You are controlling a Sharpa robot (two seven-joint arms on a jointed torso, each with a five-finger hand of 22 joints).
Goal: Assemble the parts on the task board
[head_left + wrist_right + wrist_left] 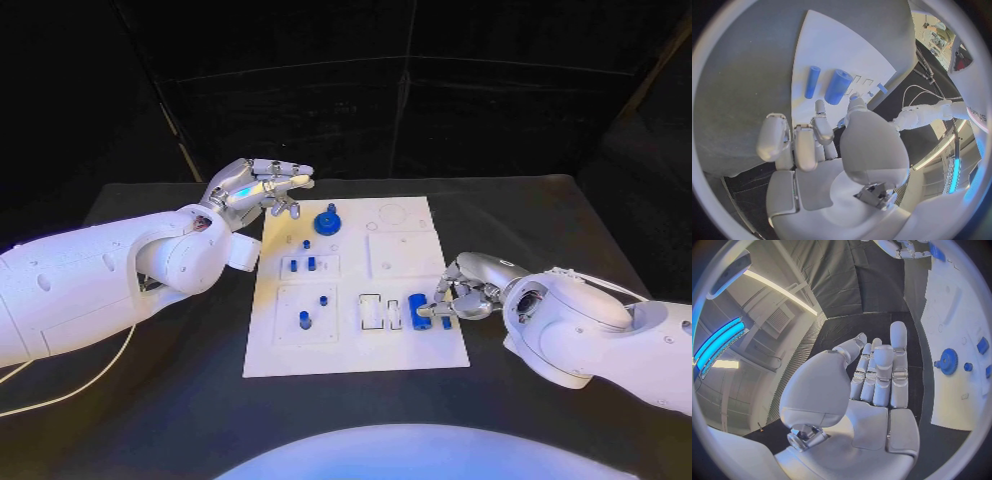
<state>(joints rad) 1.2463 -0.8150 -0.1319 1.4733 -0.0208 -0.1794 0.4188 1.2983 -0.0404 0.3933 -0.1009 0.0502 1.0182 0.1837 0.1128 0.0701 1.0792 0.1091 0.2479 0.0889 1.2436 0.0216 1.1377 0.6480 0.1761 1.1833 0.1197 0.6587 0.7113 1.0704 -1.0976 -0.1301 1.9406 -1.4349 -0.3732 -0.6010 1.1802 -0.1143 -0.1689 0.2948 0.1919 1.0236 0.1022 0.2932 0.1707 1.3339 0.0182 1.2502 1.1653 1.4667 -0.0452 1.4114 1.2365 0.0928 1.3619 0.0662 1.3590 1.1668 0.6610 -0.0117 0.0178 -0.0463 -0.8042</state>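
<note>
The white task board (361,350) lies in the middle of the black table. A blue gear (327,220) stands near its far left corner, with small blue pieces (296,266) nearer on the left side. Two blue cylinders lie at the right edge: a thick one (838,86) and a thin one (812,82). My right hand (464,290) hovers beside them, its fingertips (820,106) apart, gripping nothing. My left hand (260,188) hovers off the board's far left corner, fingers loosely extended and empty (879,375). The left wrist view shows the gear (947,361).
Rectangular slots (372,310) sit just left of the cylinders, and round recesses (392,215) mark the board's far right part. A pale cable (65,392) trails over the table's near left. Bare black table (173,400) surrounds the board.
</note>
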